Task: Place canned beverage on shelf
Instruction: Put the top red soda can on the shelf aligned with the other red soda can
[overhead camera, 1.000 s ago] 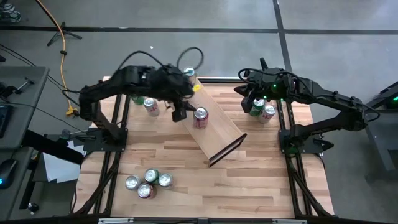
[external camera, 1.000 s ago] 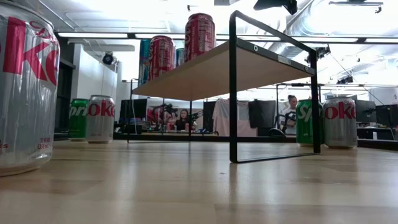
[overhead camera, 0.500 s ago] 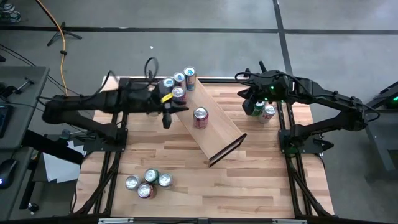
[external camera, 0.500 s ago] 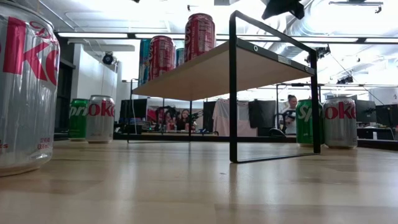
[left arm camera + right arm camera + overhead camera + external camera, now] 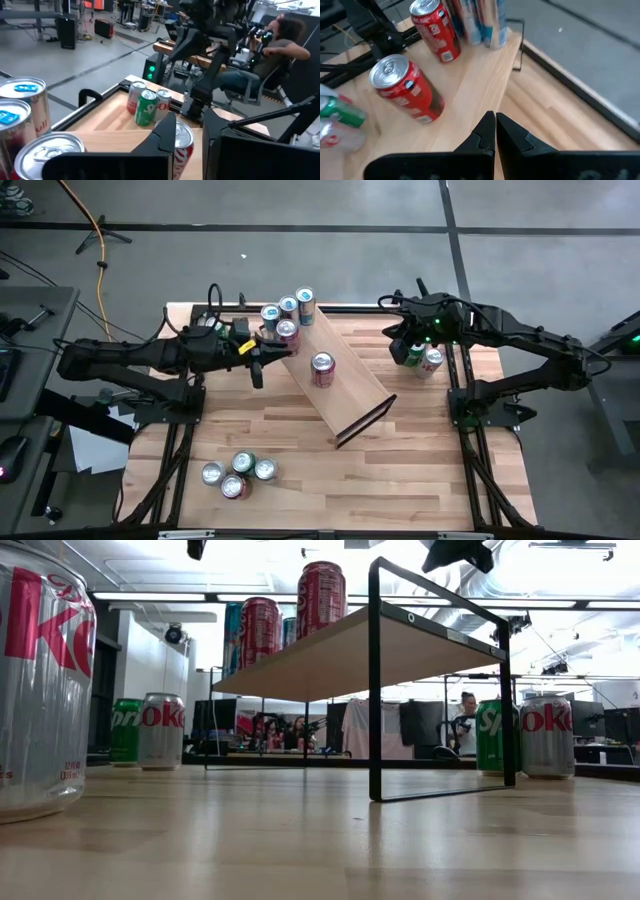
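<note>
The shelf (image 5: 345,385) is a pale plank on a thin black frame, lying diagonally mid-table. Several cans stand upright on it: a red one (image 5: 322,365) alone near the middle and a cluster (image 5: 287,315) at its far-left end. My left gripper (image 5: 257,372) is shut and holds nothing, hovering just left of the shelf beside the cluster. My right gripper (image 5: 393,345) is shut and empty too, raised off the shelf's right side. Its wrist view looks down on the lone red can (image 5: 407,92).
A green can and a red-and-silver can (image 5: 423,357) stand on the table at the far right, below my right arm. Several cans (image 5: 238,474) are grouped near the front left. Two more cans (image 5: 145,730) stand at the far left. Bare tabletop (image 5: 400,480) lies in front of the shelf.
My left gripper has drawn back from the lone red can on the shelf toward the table's left edge, sinking and levelling out. The can stays upright on the plank. With the arm gone, the cluster of cans at the shelf's far-left end shows again.
</note>
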